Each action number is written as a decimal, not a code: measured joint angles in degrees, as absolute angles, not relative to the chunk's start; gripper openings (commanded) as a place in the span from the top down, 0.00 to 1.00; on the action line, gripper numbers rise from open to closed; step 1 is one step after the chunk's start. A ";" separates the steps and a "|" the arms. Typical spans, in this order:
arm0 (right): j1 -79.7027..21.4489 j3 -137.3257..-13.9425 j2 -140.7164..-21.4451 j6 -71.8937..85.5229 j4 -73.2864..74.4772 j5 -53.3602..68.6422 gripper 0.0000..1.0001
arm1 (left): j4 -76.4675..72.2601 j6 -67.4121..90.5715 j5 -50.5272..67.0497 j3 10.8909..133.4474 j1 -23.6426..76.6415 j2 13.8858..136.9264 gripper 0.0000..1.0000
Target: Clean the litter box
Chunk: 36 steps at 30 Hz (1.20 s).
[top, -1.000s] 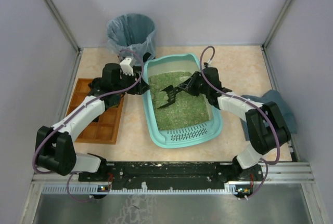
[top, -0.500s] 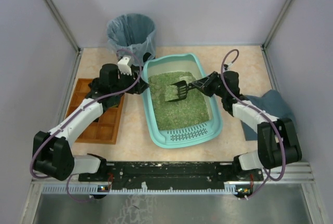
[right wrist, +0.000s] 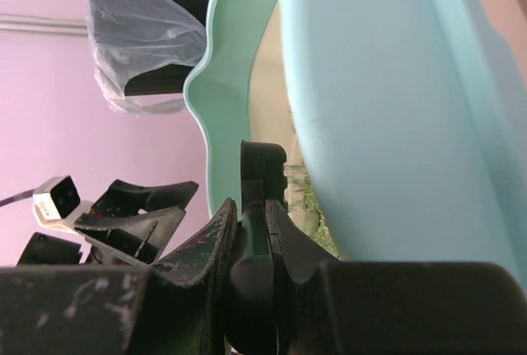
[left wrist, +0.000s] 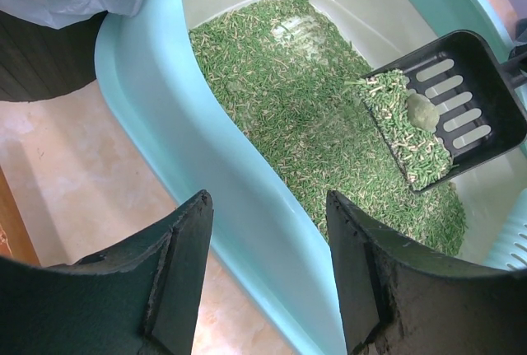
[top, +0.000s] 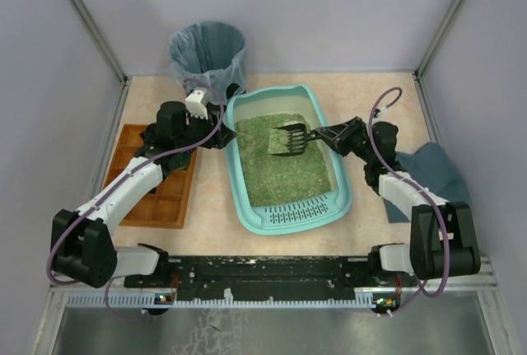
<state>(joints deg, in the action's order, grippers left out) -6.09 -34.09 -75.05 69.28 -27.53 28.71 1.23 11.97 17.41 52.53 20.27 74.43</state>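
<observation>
The teal litter box [top: 290, 217] lies mid-table with green litter in it; it also shows in the left wrist view [left wrist: 247, 198] and the right wrist view [right wrist: 387, 108]. My right gripper [top: 329, 135] is shut on the handle [right wrist: 262, 182] of a black slotted scoop [top: 288, 139]. The scoop is held above the litter at the far right. It carries green pellets and a pale clump [left wrist: 422, 111]. My left gripper [top: 221, 135] is open, its jaws astride the box's far-left rim [left wrist: 268, 273], one outside and one over the litter.
A black bin with a blue-grey bag [top: 207, 52] stands behind the box's far-left corner, close to my left wrist. A brown wooden compartment tray [top: 156, 182] lies at the left. A blue-grey cloth [top: 432, 170] lies at the right under my right arm.
My right arm has drawn back to the right and raised the scoop out of the litter, levelling it with pellets on it. The left arm has hardly moved.
</observation>
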 measured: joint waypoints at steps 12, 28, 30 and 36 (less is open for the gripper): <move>-4.34 -31.22 -73.41 71.50 -29.61 30.15 1.00 | 1.23 11.97 17.43 52.51 20.27 74.46 0.36; -7.44 -34.06 -69.76 67.18 -21.26 26.94 1.00 | 0.40 11.92 17.82 51.77 20.27 74.43 0.29; -7.38 -34.63 -68.64 66.57 -20.29 26.79 1.00 | 0.40 11.92 17.87 51.77 20.27 74.35 0.27; -5.52 -33.26 -68.75 70.11 -24.84 26.48 1.00 | -0.12 11.81 17.85 50.57 20.27 72.38 0.21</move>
